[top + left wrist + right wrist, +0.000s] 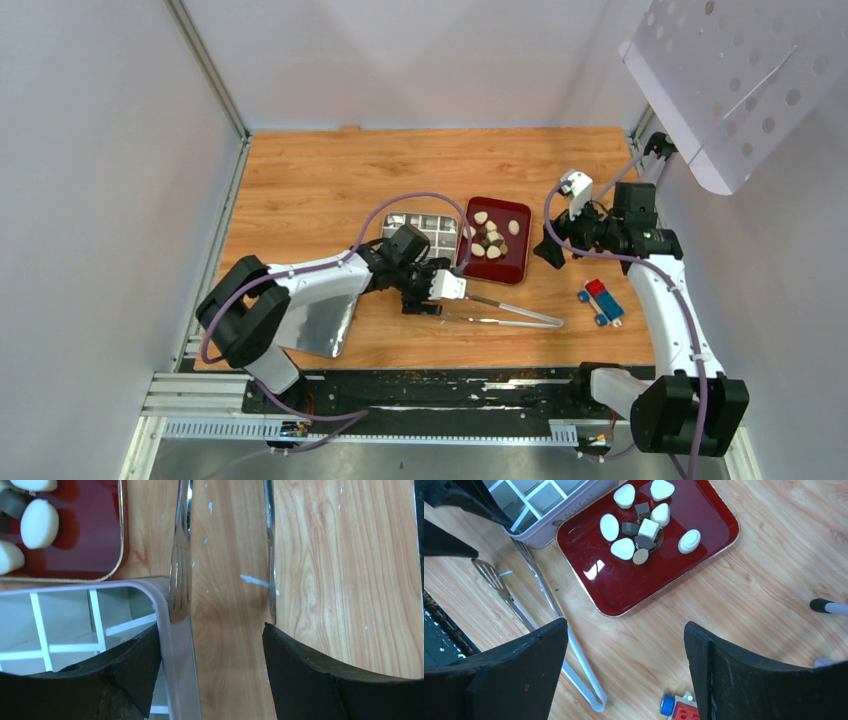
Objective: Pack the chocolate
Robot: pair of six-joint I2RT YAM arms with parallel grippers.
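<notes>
While hanging over the wooden tabletop (320, 180): both grippers spread, neither grasping anything.
Left gripper (212, 630): fingers wide apart, released; sits at the tip end of the tongs (180, 555), both tips just ahead of the pads, one tip overlapping the rim of the tin (177, 670).
Right gripper (626, 625): likewise released, nothing between the fingers; hovers just beside the right edge of the red tray (634, 580), looking down on it.
Chocolate (648, 529): on the red tray, bunched toward its far half; none visible in the tin.
Look of the pieces: mostly smooth cream-white ovals and rounded lumps; a few darker grey-brown bits mid-cluster, some touching or stacked; small, probably slippery for such wide pads.
Tin: pale, split by white dividers into small compartments, those in view bare; pressed against the tray's left edge.
Key relation: lies beyond and to the right of the left gripper, to the left of the right gripper; about as near to one as to the other.
Tongs' long axis: runs left to right along the tray's near edge, tips toward the left gripper, hinge toward the right arm's side.
Judgement: tongs probably next to be picked up, left arm better placed; calls for a grip square to that axis, closing across both arms.
Toy block (601, 300): red and blue, near the right arm, apart from the tray.
</notes>
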